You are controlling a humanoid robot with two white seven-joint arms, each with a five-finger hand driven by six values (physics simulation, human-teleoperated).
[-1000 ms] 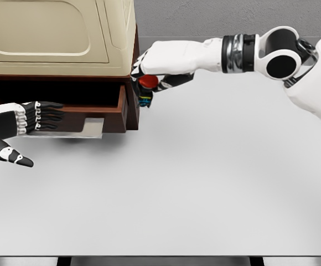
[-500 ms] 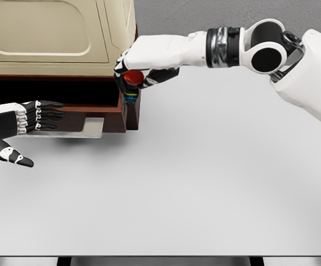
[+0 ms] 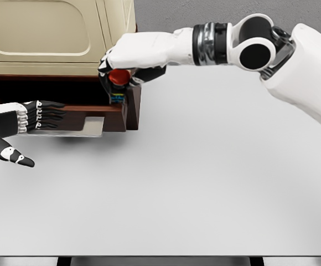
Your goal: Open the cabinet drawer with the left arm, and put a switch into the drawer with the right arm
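The brown cabinet drawer (image 3: 102,119) stands pulled out under the cream cabinet (image 3: 55,33). My left hand (image 3: 36,117) has its fingers hooked on the drawer's front handle (image 3: 74,127), thumb spread below. My right hand (image 3: 119,69) reaches in from the right and is shut on a switch (image 3: 118,77) with a red round button and a dark body with coloured marks. The switch hangs over the drawer's right end, just inside its right wall (image 3: 133,105).
The white table (image 3: 193,183) stretches in front and to the right of the cabinet. Its front edge (image 3: 160,256) runs along the bottom. The cabinet's overhang sits close above the drawer opening.
My right hand has carried the switch leftward, from beside the drawer's right wall to above the drawer's right end. The left hand and drawer have stayed put.
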